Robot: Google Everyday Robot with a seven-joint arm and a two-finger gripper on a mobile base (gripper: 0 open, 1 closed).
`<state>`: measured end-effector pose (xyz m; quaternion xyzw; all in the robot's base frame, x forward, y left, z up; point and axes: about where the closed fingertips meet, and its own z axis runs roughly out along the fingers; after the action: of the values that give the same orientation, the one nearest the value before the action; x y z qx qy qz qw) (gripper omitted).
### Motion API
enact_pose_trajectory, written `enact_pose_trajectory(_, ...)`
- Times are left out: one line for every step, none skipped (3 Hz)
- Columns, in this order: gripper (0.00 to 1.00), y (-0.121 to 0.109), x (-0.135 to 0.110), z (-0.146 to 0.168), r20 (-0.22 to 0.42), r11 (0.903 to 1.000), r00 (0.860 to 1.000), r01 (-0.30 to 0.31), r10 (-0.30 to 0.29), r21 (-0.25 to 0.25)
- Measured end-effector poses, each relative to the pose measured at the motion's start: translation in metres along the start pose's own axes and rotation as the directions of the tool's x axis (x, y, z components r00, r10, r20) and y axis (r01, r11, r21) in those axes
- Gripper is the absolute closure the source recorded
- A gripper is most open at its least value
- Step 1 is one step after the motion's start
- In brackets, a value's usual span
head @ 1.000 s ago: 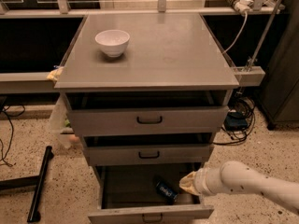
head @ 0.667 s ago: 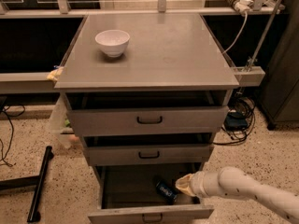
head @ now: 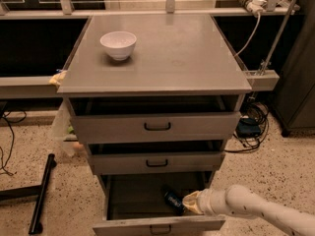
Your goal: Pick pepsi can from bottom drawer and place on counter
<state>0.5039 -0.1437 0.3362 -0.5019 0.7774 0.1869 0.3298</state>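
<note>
Lower centre, gripper (head: 191,203) just beside pepsi can (head: 172,199) in bottom drawer (head: 142,225) -- not holding the can, whether open or shut we cannot tell -- we'd centre on the can before closing.

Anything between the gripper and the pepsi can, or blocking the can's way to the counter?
Nothing visible separates the gripper from the pepsi can in the bottom drawer. Rising, the can must clear the part-open middle drawer and top drawer. A white bowl sits left on the counter.

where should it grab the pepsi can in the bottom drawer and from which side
Grip the pepsi can across its round middle, coming from the right, where the gripper sits beside it. It seems to lie on its side in the bottom drawer, curved wall exposed.
</note>
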Motion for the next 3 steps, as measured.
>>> enact_pose_trajectory(1.00,-0.006,0.014,0.028,-0.011,0.9994,1.000,0.000,0.000,0.034)
enact_pose_trajectory(1.00,-0.016,0.020,0.063,-0.016,0.9974,1.000,0.000,0.001,0.071)
enact_pose_trajectory(0.82,-0.023,0.021,0.094,-0.024,0.9956,1.000,0.011,-0.009,0.093)
